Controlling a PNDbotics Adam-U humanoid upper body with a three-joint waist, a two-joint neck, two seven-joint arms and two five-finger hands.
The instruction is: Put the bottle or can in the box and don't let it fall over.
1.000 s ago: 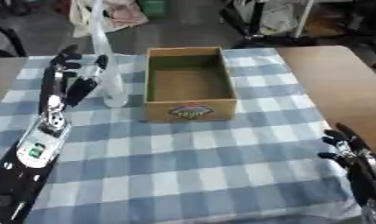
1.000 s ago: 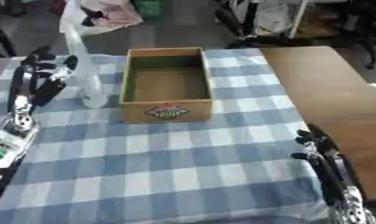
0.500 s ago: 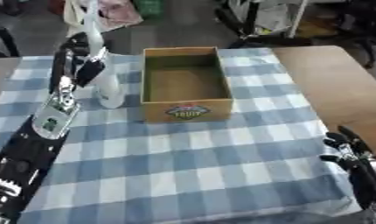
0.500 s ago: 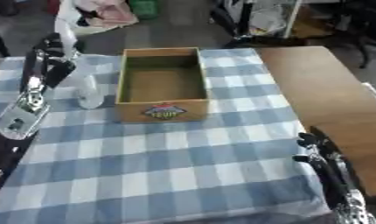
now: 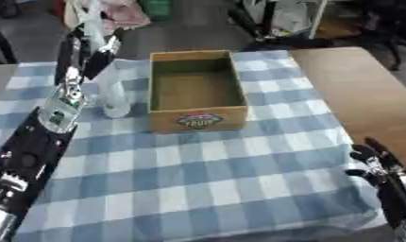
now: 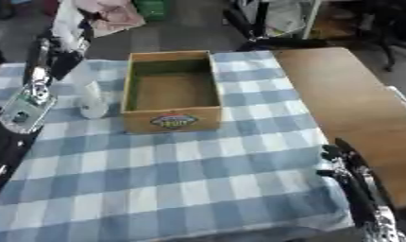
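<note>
Bottle point(image 5: 115, 97) beside left robot hand point(image 5: 89, 53).

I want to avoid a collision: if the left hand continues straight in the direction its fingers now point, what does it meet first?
Probably the clear bottle's upper part: the left hand points away past the far edge of the checkered tablecloth. The clear bottle stands just ahead of it. Depth is uncertain.

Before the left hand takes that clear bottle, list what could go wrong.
1. The clear bottle is tall and slim, standing upright on the checked cloth. The left hand is beside its top; a nudge there could tip it.
2. The box stands close on the bottle's right with raised walls; a low carry might catch the base on the rim.
3. The right hand rests open near the lower right corner, far from the bottle, so it probably cannot steady it.
</note>
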